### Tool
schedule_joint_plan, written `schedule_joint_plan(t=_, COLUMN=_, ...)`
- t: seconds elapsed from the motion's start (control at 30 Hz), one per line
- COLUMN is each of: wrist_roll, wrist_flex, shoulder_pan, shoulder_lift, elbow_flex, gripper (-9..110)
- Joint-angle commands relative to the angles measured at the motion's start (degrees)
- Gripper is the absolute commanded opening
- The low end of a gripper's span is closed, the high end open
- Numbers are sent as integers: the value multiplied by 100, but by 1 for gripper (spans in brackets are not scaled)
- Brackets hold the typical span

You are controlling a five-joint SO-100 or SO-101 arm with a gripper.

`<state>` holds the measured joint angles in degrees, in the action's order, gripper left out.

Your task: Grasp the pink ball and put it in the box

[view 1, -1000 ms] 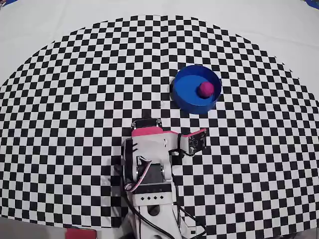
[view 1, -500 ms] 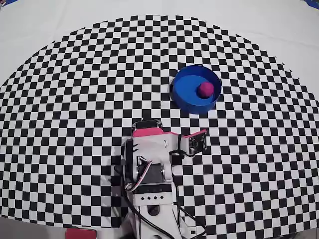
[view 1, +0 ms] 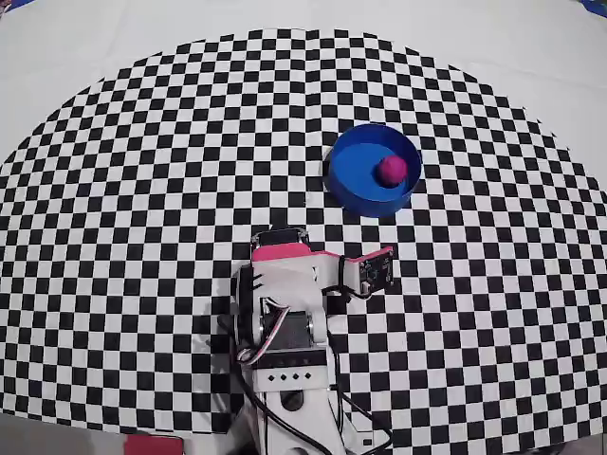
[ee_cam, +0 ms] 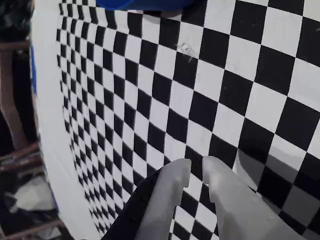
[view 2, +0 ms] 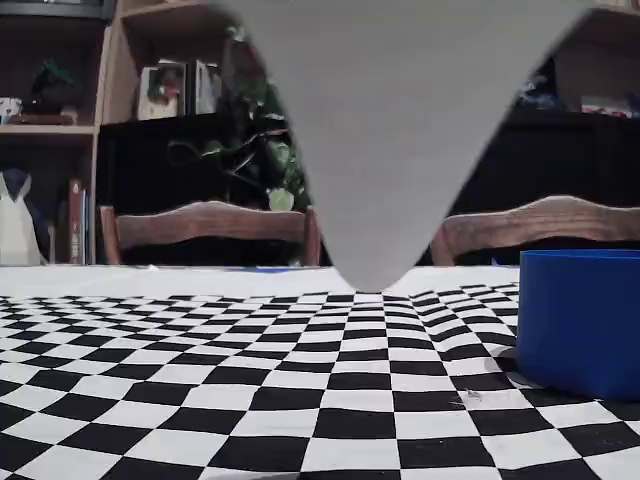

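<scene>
In the overhead view the pink ball (view 1: 392, 169) lies inside the round blue box (view 1: 374, 170), towards its right side. The arm (view 1: 285, 303) is folded up below and left of the box, with its wrist end pointing away from the base, about four checker squares short of the box. In the wrist view my gripper (ee_cam: 196, 167) hangs over the checkered cloth with its pale fingers (ee_cam: 172, 195) nearly together and nothing between them. The box's edge (ee_cam: 145, 4) shows at the top of that view. In the fixed view the box (view 2: 580, 320) stands at the right; the ball is hidden there.
The checkered cloth (view 1: 142, 190) covers a white table. The fixed view has a blurred grey wedge (view 2: 390, 130) hanging from the top centre, with two wooden chair backs (view 2: 210, 225) and shelves behind the table.
</scene>
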<state>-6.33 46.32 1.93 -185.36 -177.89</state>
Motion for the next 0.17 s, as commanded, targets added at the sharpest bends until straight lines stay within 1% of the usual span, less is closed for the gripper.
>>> schedule_joint_plan(t=0.0, wrist_roll=-44, wrist_flex=18, shoulder_pan=0, shoulder_lift=-88, elbow_flex=-35, gripper=0)
schedule_joint_plan(t=0.13, wrist_roll=-44, wrist_flex=18, shoulder_pan=0, shoulder_lift=-88, elbow_flex=-35, gripper=0)
